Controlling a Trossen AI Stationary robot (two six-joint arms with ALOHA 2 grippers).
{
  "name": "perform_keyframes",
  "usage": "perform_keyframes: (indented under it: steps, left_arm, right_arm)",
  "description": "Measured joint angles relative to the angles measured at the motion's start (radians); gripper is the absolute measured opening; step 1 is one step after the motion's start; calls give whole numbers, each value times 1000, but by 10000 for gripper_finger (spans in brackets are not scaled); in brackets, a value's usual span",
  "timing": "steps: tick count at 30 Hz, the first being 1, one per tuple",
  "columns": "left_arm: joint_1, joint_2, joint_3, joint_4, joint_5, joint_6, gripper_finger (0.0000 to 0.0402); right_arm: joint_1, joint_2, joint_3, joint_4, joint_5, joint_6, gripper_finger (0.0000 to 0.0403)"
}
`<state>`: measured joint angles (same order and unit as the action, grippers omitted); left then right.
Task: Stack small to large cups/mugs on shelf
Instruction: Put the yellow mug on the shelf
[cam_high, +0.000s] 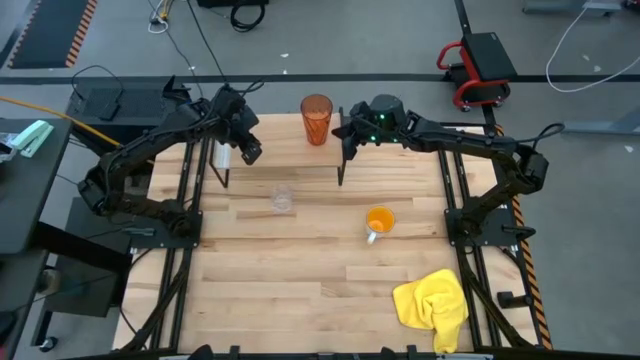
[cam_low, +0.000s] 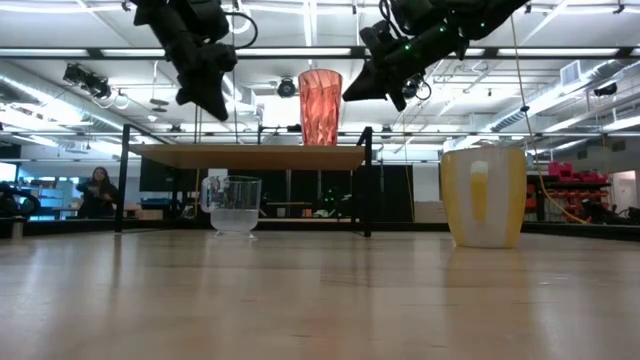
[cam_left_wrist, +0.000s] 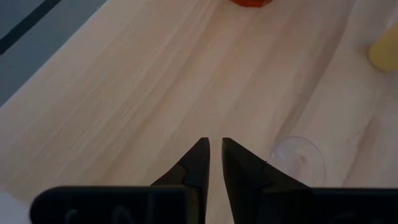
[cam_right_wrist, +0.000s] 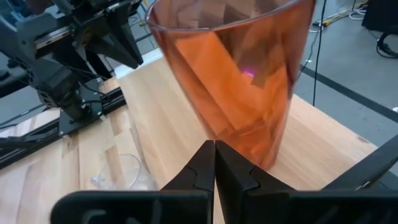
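High view: our left gripper (cam_high: 250, 152) hovers over the shelf (cam_high: 275, 140), left end, fingers nearly together w/ a slim gap, empty. Right gripper (cam_high: 352, 132) sits beside the tumbler (cam_high: 316, 119) on the shelf, fingers pressed together. Glass (cam_high: 283, 199) & mug (cam_high: 379, 222) stand on the tabletop (cam_high: 300, 280).

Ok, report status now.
Left gripper nearly shut, empty, above shelf. Right gripper shut, empty, beside tumbler on shelf. Glass, mug on table.
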<state>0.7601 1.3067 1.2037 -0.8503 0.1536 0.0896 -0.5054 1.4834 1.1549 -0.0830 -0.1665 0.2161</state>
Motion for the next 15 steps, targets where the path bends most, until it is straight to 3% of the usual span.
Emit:
perform_keyframes:
  steps: [15]
  left_arm:
    - [-35,0,0,-39,-12,-44,43]
  right_arm:
    - [5,0,0,-53,0,-1,18]
